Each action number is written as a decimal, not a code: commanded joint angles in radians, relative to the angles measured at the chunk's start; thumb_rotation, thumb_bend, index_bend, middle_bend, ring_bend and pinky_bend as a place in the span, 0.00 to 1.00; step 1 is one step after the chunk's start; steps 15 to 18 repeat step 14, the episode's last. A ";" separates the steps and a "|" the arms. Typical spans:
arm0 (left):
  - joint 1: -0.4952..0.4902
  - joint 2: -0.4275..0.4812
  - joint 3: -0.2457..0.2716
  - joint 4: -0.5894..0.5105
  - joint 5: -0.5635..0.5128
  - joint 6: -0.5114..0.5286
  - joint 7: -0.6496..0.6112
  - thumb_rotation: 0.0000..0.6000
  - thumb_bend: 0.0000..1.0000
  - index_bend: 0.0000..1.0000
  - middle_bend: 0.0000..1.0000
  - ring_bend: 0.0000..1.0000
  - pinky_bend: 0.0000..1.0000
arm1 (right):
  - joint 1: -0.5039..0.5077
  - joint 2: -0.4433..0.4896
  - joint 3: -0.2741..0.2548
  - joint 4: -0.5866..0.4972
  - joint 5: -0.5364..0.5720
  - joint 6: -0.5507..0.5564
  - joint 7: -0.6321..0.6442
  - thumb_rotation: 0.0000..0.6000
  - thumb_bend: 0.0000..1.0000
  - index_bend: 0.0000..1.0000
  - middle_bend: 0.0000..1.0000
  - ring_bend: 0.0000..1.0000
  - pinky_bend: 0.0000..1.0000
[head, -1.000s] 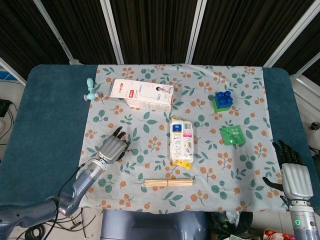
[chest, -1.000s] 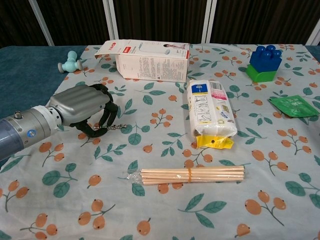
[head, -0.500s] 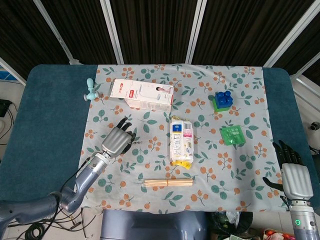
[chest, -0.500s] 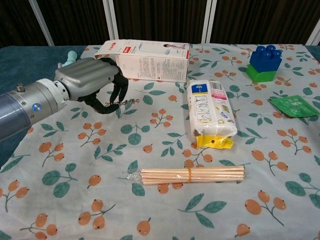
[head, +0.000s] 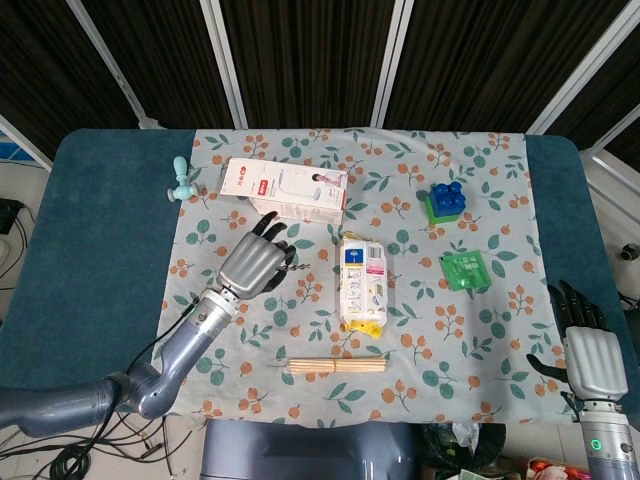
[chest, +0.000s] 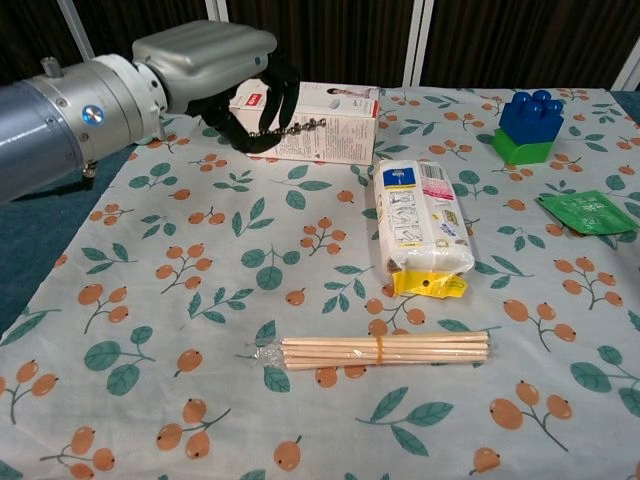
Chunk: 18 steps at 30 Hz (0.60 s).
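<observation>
My left hand (head: 253, 266) (chest: 214, 58) is raised above the floral cloth (head: 300, 310), left of centre. Its curled fingers grip a short twisted metal rod whose free end sticks out to the right (head: 292, 268). In the chest view the hand hangs in front of the white and red carton (chest: 318, 122), which lies just beyond it in the head view (head: 286, 189). My right hand (head: 591, 356) is beside the table's right edge, fingers spread and holding nothing.
A white wrapped packet (head: 362, 283) (chest: 421, 228) lies mid-table, and a banded bundle of wooden sticks (head: 335, 367) (chest: 386, 350) sits near the front edge. A blue-on-green block (head: 445, 203), a green sachet (head: 466, 270) and a teal toy (head: 180, 180) lie further off.
My left hand has lifted off the cloth with the metal rod and moved up and away, toward the carton. The right hand has stayed put.
</observation>
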 joint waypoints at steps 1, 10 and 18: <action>-0.022 0.037 -0.036 -0.068 -0.043 0.012 0.040 1.00 0.40 0.54 0.58 0.18 0.10 | 0.000 0.000 0.000 0.000 0.001 -0.001 0.000 1.00 0.00 0.01 0.01 0.10 0.14; -0.039 0.099 -0.033 -0.161 -0.077 0.033 0.078 1.00 0.40 0.54 0.58 0.18 0.10 | 0.000 0.000 0.000 -0.002 0.001 0.000 -0.003 1.00 0.00 0.01 0.01 0.10 0.14; -0.050 0.110 -0.024 -0.180 -0.089 0.046 0.108 1.00 0.40 0.54 0.58 0.18 0.10 | 0.000 0.000 0.000 -0.003 0.002 0.000 -0.004 1.00 0.00 0.01 0.01 0.10 0.14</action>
